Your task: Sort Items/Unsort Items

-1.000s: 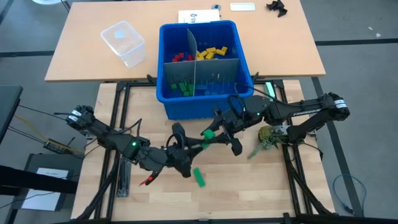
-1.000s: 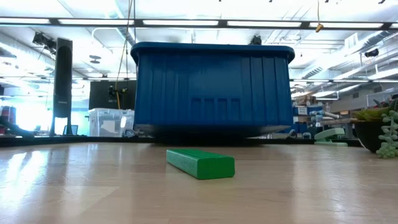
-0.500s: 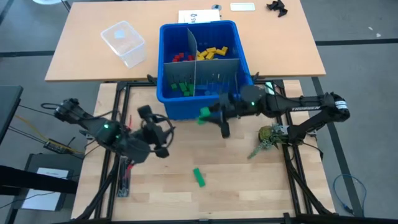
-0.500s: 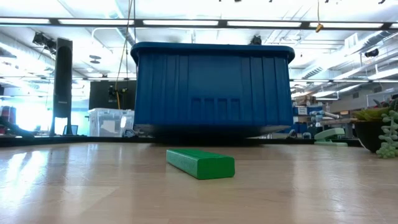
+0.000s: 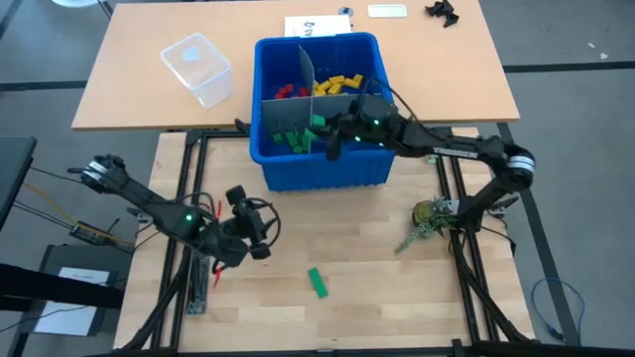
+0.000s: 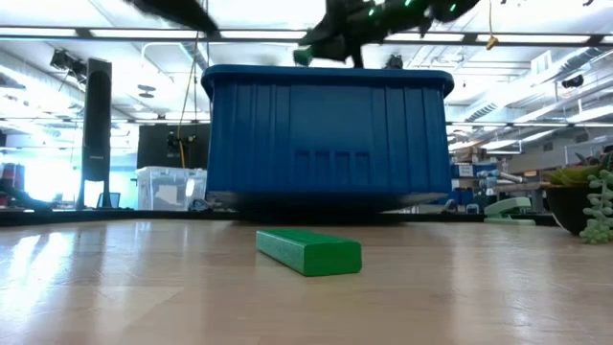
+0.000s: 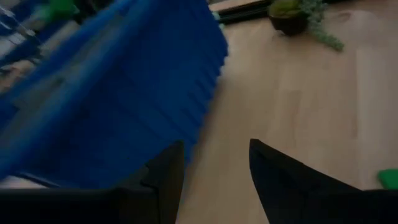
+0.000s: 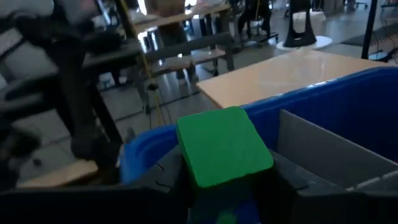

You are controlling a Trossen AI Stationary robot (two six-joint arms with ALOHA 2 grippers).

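Green block [image 8: 224, 152], pinched by the right gripper [image 5: 332, 132] above the blue bin [image 5: 372, 171] at upper centre, could be dropped into a wrong compartment if released early; the left gripper [image 5: 248, 213] is spread empty.

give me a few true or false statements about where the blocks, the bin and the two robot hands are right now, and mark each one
1. The right hand holds a green block over the blue bin. True.
2. The left hand grips a red block. False: it is open and empty, above the table.
3. A green block lies loose on the table. True.
4. The yellow blocks share a compartment with the red blocks. False: a grey divider separates them.
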